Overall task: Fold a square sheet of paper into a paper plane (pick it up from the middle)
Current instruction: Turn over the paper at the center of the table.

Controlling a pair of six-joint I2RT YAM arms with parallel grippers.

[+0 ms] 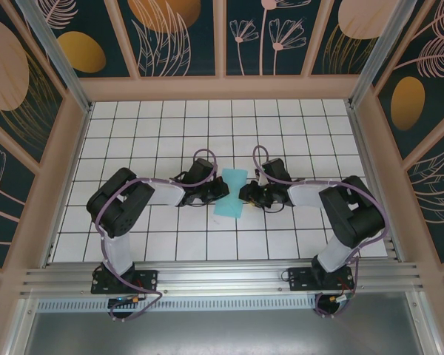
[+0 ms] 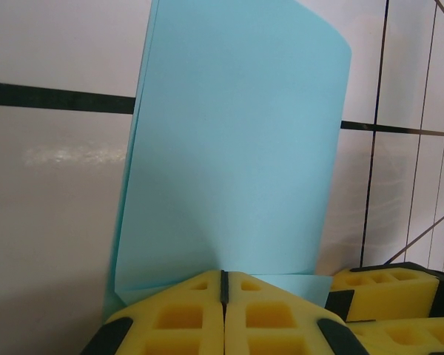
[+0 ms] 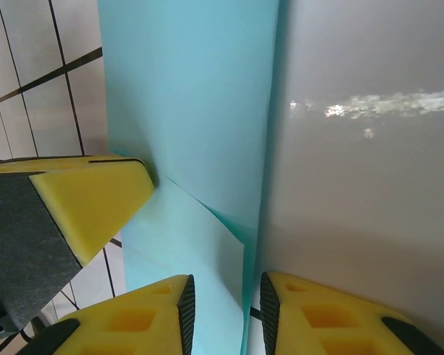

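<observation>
Paper (centre) between 2 claws

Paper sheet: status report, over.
Left gripper shut on the square sheet of paper at its edge. Right gripper open, jaws astride the sheet's edge. No obstruction seen.

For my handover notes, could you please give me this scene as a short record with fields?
paper: cyan, bowed, mid-table between the grippers
left gripper: shut on the paper's edge
right gripper: jaws slightly apart, paper edge between them
table: white grid tiles
</observation>
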